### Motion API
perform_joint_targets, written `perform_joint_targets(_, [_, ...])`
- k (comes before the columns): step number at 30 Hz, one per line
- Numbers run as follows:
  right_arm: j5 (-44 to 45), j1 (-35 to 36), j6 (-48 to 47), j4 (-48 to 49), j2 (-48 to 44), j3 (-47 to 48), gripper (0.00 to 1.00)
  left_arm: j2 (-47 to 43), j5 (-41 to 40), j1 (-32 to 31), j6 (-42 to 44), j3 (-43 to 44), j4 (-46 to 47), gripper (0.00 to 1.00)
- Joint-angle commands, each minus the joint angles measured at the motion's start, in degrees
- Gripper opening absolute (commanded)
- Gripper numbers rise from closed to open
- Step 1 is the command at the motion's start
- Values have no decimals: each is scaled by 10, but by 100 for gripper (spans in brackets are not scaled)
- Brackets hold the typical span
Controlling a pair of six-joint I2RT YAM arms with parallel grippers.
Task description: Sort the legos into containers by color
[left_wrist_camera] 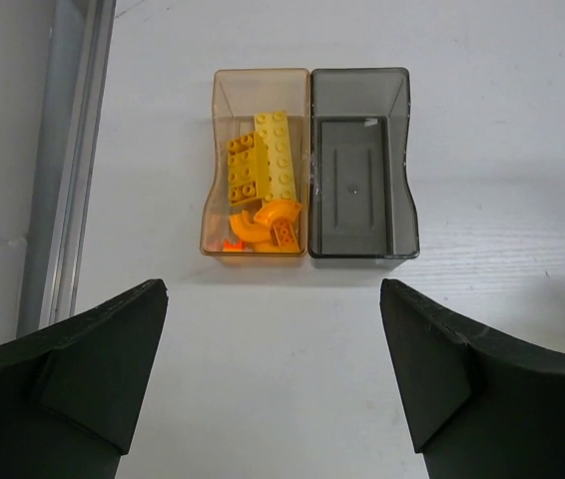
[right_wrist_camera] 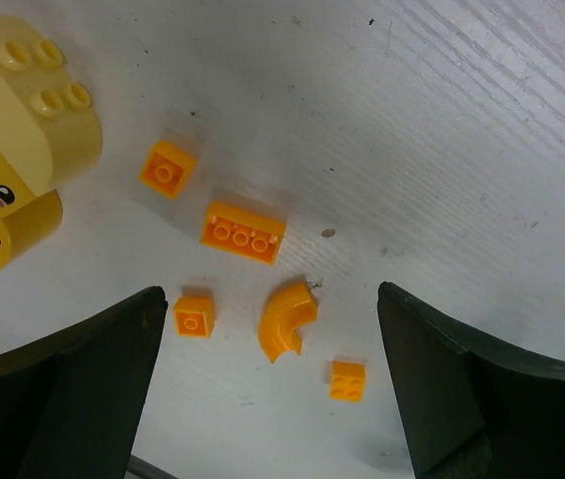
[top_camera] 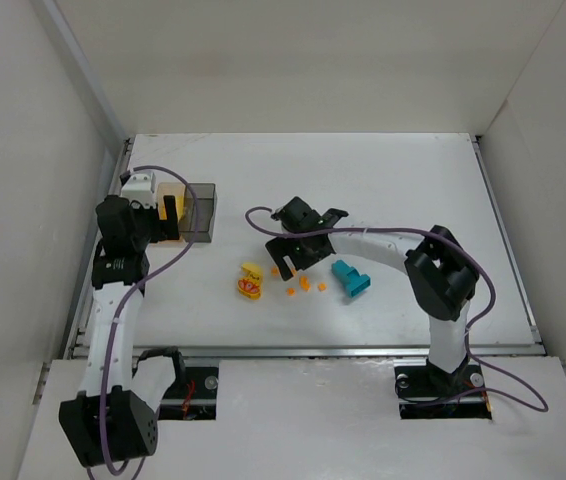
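Observation:
In the left wrist view the amber container (left_wrist_camera: 213,200) holds yellow bricks (left_wrist_camera: 273,155) and orange bits (left_wrist_camera: 263,225). The smoky grey container (left_wrist_camera: 352,180) beside it is bare inside. My left gripper (left_wrist_camera: 273,299) hangs open just in front of both boxes, with nothing between its fingers. My right gripper (right_wrist_camera: 271,294) is open over loose orange legos: a curved piece (right_wrist_camera: 287,319), a three-hole plate (right_wrist_camera: 245,232) and small squares (right_wrist_camera: 194,315). The yellow piece with red marks (right_wrist_camera: 23,150) lies to their left. A teal block (top_camera: 351,279) rests right of the right gripper (top_camera: 291,262).
The two containers (top_camera: 201,208) stand at the table's left, close to the metal rail (left_wrist_camera: 63,200). White walls enclose the table on three sides. The right arm's purple cable (top_camera: 263,222) loops over the table behind the orange bits (top_camera: 305,285).

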Motion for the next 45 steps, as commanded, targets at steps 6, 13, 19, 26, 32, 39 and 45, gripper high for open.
perform_joint_targets(6, [0, 28, 40, 16, -3, -1, 91, -55, 2, -1, 1, -7, -42, 86])
perform_joint_targets(13, [72, 34, 92, -10, 30, 37, 66, -62, 2, -1, -10, -7, -47, 86])
perform_joint_targets(19, [118, 53, 110, -28, 43, 58, 63, -62, 2, -1, -10, -12, -47, 86])
perform_joint_targets(26, [128, 53, 115, -35, 68, 82, 62, -51, 8, -1, -10, -12, -47, 86])
perform_joint_targets(32, [134, 53, 109, -40, 87, 99, 52, -45, 8, -1, -10, -12, -42, 86])
perform_joint_targets(39, [139, 53, 109, -45, 98, 112, 39, -40, 8, -1, -10, -12, -37, 86])
perform_joint_targets(45, [139, 53, 109, -56, 98, 117, 24, -40, 8, -1, 0, -12, -37, 86])
